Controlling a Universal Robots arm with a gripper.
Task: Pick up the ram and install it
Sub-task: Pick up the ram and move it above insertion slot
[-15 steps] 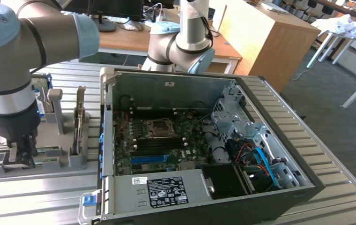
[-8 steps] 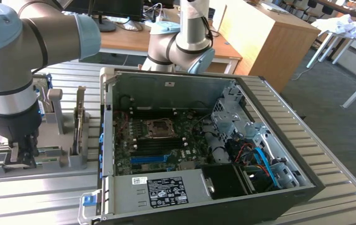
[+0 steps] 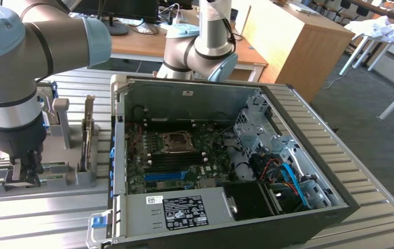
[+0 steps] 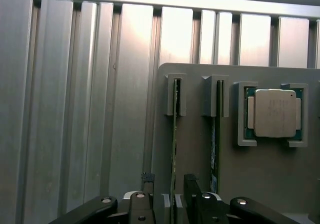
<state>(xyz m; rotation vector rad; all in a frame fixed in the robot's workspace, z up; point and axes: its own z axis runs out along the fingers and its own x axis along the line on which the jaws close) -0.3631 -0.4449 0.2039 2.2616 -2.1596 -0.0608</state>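
Two green sticks stand on edge in slots of the grey holder [image 4: 195, 149], with one square silver processor [image 4: 275, 113] seated beside them. The gripper [image 4: 169, 183] is part open, one finger on each side of the ram stick [image 4: 174, 134], the one nearer the holder's edge. The second stick [image 4: 215, 134] runs parallel, just beside it. Bare slatted table [image 4: 75, 109] lies past that edge. In the exterior view the gripper [image 3: 23, 174] is well apart from the open computer case [image 3: 190, 98].
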